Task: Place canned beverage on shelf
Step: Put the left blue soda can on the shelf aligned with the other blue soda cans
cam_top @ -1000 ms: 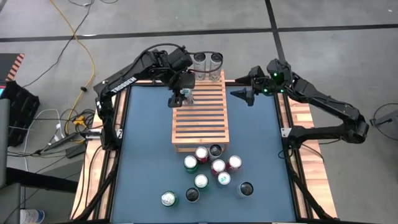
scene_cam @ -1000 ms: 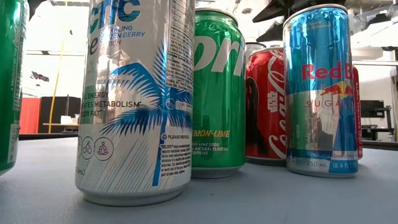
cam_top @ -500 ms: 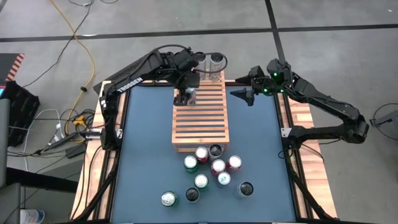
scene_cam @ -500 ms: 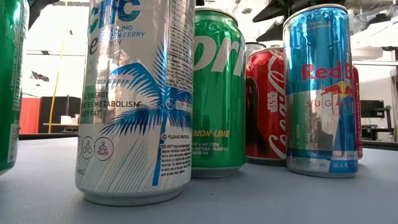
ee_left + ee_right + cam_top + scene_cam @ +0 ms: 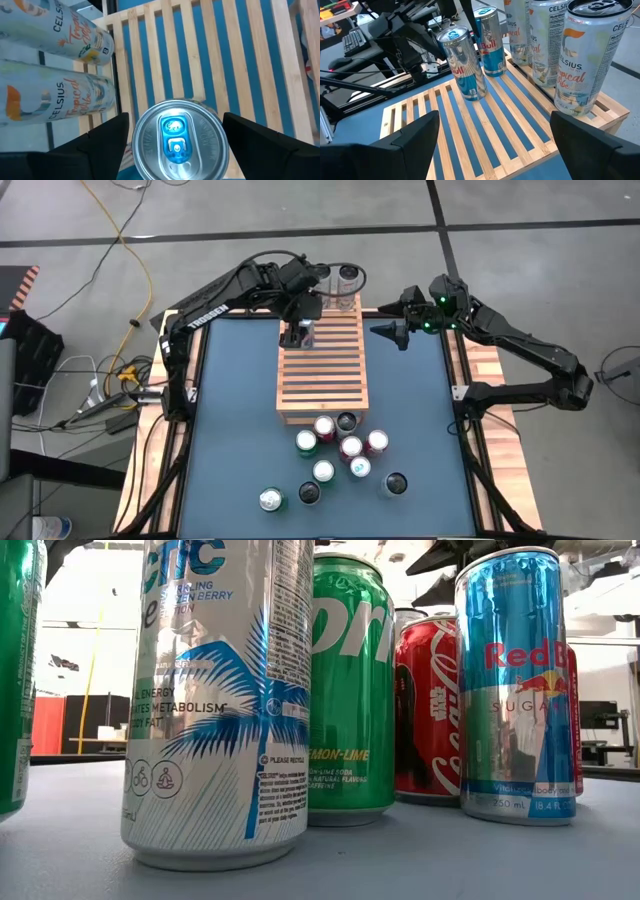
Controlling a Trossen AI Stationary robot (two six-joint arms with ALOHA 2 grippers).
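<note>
The left gripper [image 5: 300,335] is over the far left part of the shelf [image 5: 325,370], and its two fingers [image 5: 107,140] stand wide on both sides of a blue and silver can [image 5: 181,137], with a gap between each finger and the can's rim, so it is not holding the can. This can stands upright on the slats of the shelf; in the right wrist view it is the slim Red Bull can [image 5: 461,62] in the far left area of the rack, with a second Red Bull can [image 5: 489,41] just behind it. Pale Celsius cans [image 5: 582,55] stand upright along the far edge of the shelf. The right gripper [image 5: 388,332] waits just beside the far right corner of the shelf, above the table, and its fingers [image 5: 410,142] are spread wide with nothing between them. On the blue table [image 5: 230,430], in front of the near edge of the shelf, a group of cans [image 5: 345,455] stands upright, among them a green Sprite can [image 5: 350,690] and a red Coca-Cola can [image 5: 428,710].
</note>
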